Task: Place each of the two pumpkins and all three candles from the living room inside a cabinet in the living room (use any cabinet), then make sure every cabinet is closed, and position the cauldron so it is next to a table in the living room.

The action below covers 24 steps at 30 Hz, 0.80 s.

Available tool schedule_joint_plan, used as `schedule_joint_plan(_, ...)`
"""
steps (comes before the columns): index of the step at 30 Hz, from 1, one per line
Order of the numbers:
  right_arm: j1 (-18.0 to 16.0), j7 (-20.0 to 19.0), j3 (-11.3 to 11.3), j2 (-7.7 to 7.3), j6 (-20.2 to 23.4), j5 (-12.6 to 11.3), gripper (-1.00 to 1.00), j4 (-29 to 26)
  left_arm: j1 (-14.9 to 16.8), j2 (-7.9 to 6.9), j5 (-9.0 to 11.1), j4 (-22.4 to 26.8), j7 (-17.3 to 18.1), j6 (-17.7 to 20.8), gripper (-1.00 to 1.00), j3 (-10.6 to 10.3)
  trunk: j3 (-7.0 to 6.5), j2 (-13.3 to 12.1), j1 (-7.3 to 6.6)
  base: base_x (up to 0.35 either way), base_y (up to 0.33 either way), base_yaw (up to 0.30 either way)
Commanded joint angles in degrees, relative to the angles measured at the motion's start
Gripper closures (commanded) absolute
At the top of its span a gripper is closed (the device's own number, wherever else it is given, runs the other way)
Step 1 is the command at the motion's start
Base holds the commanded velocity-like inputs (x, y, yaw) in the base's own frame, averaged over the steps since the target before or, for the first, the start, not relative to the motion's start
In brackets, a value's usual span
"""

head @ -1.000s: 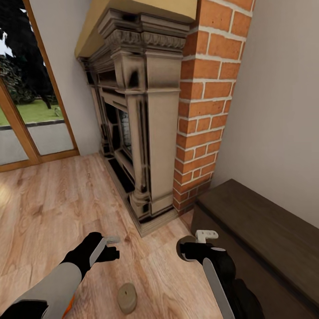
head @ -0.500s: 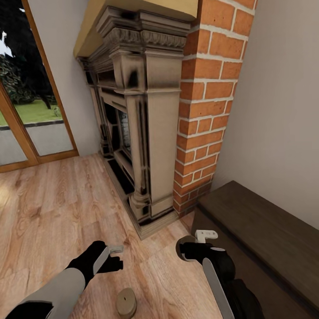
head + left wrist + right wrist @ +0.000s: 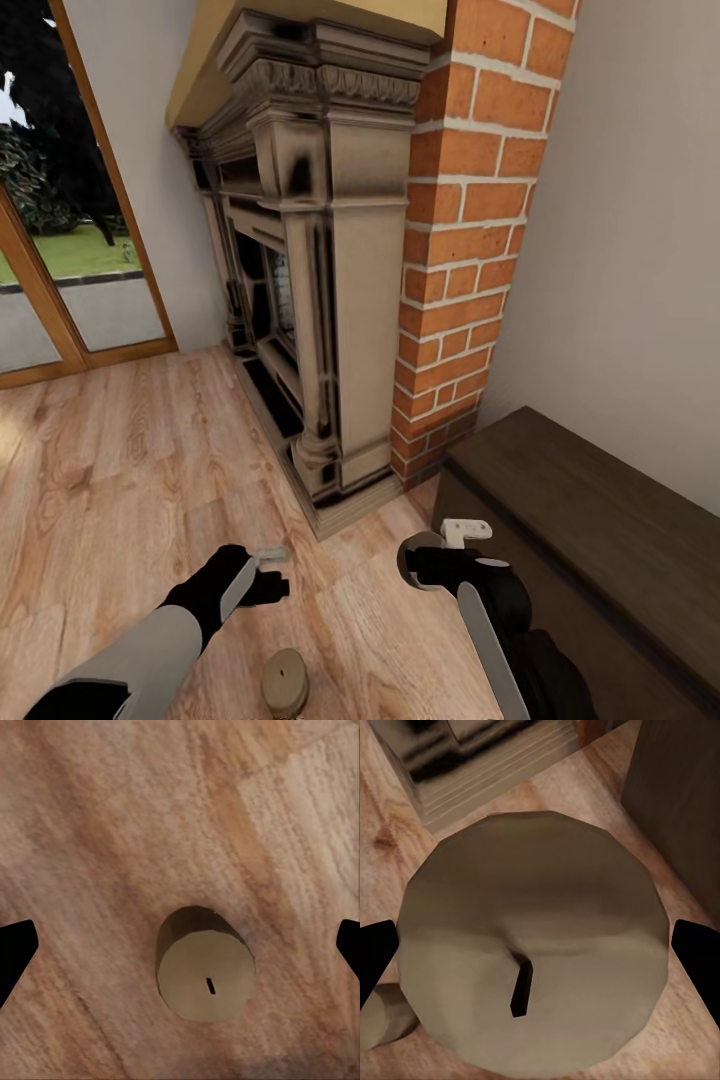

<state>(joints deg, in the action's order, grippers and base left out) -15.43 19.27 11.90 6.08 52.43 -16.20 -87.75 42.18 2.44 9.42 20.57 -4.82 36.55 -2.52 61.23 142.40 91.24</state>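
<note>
A stubby pale candle point(image 3: 285, 683) stands on the wood floor at the bottom of the head view. My left gripper point(image 3: 268, 566) hangs a little above and beyond it, open. In the left wrist view this candle point(image 3: 204, 971) sits between the wide-apart fingertips point(image 3: 15, 949). My right gripper point(image 3: 432, 560) is shut on a second candle point(image 3: 412, 561), whose wick end point(image 3: 532, 945) is close up in the right wrist view. The dark brown cabinet point(image 3: 590, 530) lies low at the right, just beside the right gripper, its fronts shut as far as they show. Pumpkins, cauldron and table are out of view.
A tall carved fireplace point(image 3: 320, 290) with a red brick column point(image 3: 465, 230) stands straight ahead against the wall. Glass doors with wood frames point(image 3: 60, 250) are at the far left. Light wood-plank floor point(image 3: 120, 470) stretches out to the left.
My left gripper has moved a little to the right and nearer, closing in above the floor candle. The right arm and its candle have stayed put.
</note>
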Motion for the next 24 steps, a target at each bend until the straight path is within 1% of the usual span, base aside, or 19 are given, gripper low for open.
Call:
schedule_joint_plan(1,-0.04,0.6,0.05,0.0,0.13,-0.59,1.0,-0.06,0.01,0.0,0.61,0.09,-0.48,-0.08,-1.0,-0.58,0.24,0.44,0.21,0.0,0.0,0.0)
schedule_joint_plan(3,-0.04,0.6,0.05,0.01,0.13,-0.59,1.0,-0.06,0.01,0.01,0.61,0.1,-0.46,-0.56,-1.0,-1.23,0.64,0.85,0.46,0.0,0.0,0.0)
schedule_joint_plan(10,-0.04,0.6,0.05,0.03,0.13,-0.59,1.0,-0.06,0.01,0.02,0.61,0.09,-0.45,-1.04,-1.0,-2.01,2.19,0.95,0.64,0.0,0.0,0.0)
schedule_joint_plan(15,-0.04,0.58,0.12,0.07,0.13,-0.59,1.0,-0.1,0.01,0.04,0.62,0.09,-0.27,-2.35,-1.0,-2.95,3.3,1.01,0.77,0.0,0.0,0.0)
schedule_joint_plan(17,-0.03,0.54,0.18,0.07,0.13,-0.64,1.0,-0.97,0.01,0.08,0.6,0.08,-0.22,-2.56,-1.0,-3.25,3.74,1.04,0.82,0.0,0.0,0.0)
schedule_joint_plan(20,0.06,0.52,1.15,0.04,0.13,-0.69,1.0,-2.0,0.0,0.27,0.6,0.08,-0.2,-2.67,-1.0,-3.39,4.4,1.08,0.9,0.0,0.0,0.0)
schedule_joint_plan(24,0.11,0.51,1.83,0.0,0.13,-0.8,1.0,-2.38,0.0,0.6,0.6,0.11,-0.19,-2.7,-1.0,-3.44,5.29,1.13,1.0,0.0,0.0,0.0)
